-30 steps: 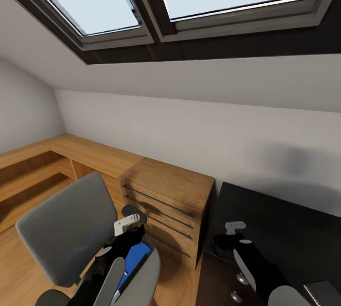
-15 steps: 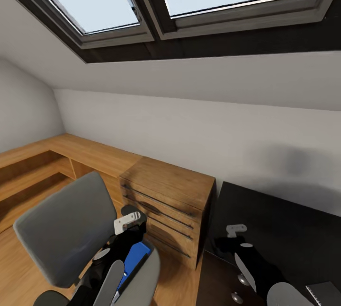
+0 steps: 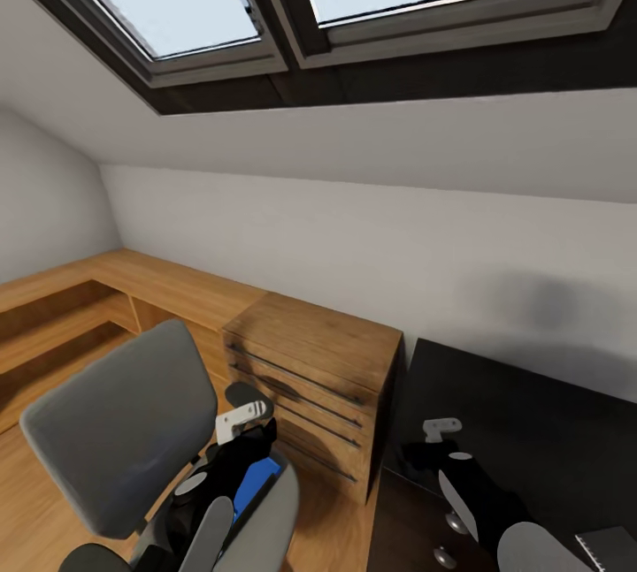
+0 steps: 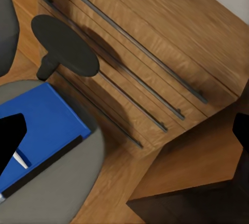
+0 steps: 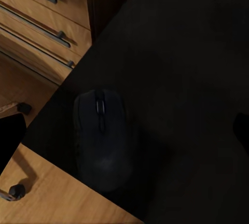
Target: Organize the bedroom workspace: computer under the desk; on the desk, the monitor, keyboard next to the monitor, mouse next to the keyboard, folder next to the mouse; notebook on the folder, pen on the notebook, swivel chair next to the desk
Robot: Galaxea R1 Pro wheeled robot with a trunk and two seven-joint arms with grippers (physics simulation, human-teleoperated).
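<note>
The swivel chair (image 3: 115, 430) stands at the lower left, its grey seat (image 4: 67, 187) carrying the blue folder (image 3: 258, 476). My left gripper (image 3: 252, 446) hangs open above the seat; the folder (image 4: 41, 125) lies below one black fingertip (image 4: 10, 136) in the left wrist view. The black desk (image 3: 531, 430) fills the lower right. My right gripper (image 3: 425, 453) hovers open over its near corner. A dark mouse (image 5: 101, 136) rests on the desk (image 5: 181, 53) between and below the wide-apart fingers. The monitor and keyboard are out of view.
An oak drawer unit (image 3: 310, 377) stands between chair and desk, joined to low oak shelving (image 3: 62, 324) along the left wall. The chair's black armrest (image 4: 65, 45) sits close to the drawers (image 4: 155, 53). A sloped wall with skylights rises ahead. A grey flat item's corner (image 3: 610, 550) shows on the desk.
The whole picture has drifted slightly. Both arms and the folder stay about where they were.
</note>
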